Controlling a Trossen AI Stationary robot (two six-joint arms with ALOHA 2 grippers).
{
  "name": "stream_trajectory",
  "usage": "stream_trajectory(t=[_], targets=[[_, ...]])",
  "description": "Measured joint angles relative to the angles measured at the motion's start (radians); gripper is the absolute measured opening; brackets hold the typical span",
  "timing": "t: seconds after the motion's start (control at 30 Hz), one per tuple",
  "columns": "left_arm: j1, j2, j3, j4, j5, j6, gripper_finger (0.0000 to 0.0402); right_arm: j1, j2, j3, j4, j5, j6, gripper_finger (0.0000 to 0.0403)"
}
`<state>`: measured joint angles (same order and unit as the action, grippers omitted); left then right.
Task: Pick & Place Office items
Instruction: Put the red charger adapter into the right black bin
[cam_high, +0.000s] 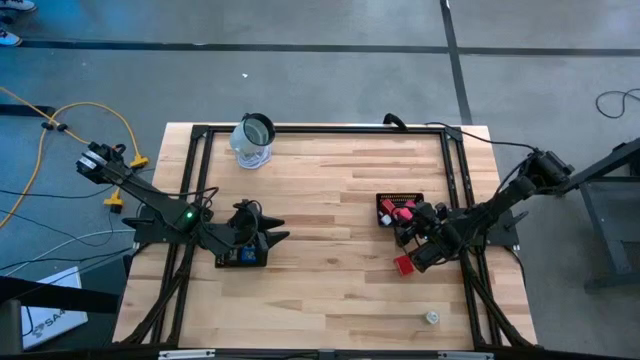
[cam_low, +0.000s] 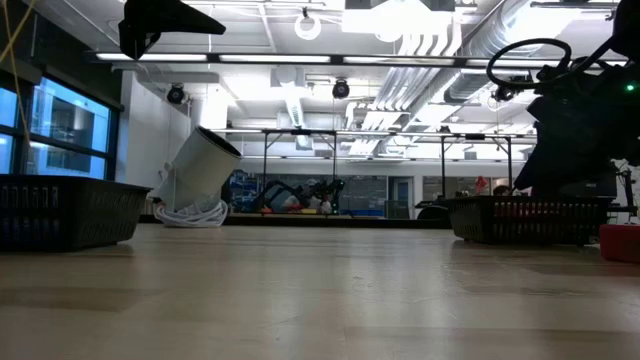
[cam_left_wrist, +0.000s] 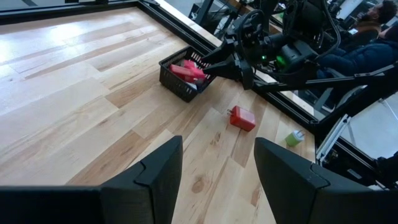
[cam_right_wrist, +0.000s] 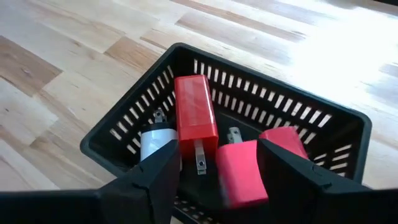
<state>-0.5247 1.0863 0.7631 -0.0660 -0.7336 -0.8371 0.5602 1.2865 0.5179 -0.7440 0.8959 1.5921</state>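
- The task is looking partly done: the black mesh basket (cam_right_wrist: 336, 134) on the right side of the bench (cam_high: 330, 190) is already holding a tall red plug block (cam_right_wrist: 195, 118), two pinkish-red plug blocks (cam_right_wrist: 241, 173) and a white plug piece (cam_right_wrist: 157, 142).
- The right claw (cam_right_wrist: 217, 180) is hanging just above this basket, its fingers are standing apart and they are gripping nothing.
- One red plug block (cam_high: 404, 265) is still lying on the bare wood, just near of the right basket and beside the right arm; I judge it is the next thing to be picked.
- A small whitish round piece (cam_high: 432, 317) is also waiting, near the bench's near right corner, well apart from the basket.
- The left claw (cam_left_wrist: 217, 180) is waiting over the left side of the bench, open and empty, above a second black basket (cam_high: 241, 255) with something blue inside it.
- A white cylinder with a black rim is leaning at the far edge, well apart from both arms, so it is not blocking anything.
- Nothing is standing between the right claw and the loose red block; only the basket wall is close to it.
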Motion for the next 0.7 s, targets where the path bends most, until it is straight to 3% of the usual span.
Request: stream_trajectory(t=[0.37,0.6,0.7], targets=[[0.0,0.0,0.0,0.0,0.0,0.0,0.0194,0.0,0.0,0.013,-0.023,0.056,-0.032,0.0199],[0.0,0.0,0.0,0.0,0.0,0.0,0.0194,0.003,-0.025,0.13,-0.144,0.09,-0.136,0.0199],[0.0,0.0,0.0,0.0,0.0,0.0,0.0194,-0.004,-0.041,0.197,-0.173,0.04,-0.206,0.0199]])
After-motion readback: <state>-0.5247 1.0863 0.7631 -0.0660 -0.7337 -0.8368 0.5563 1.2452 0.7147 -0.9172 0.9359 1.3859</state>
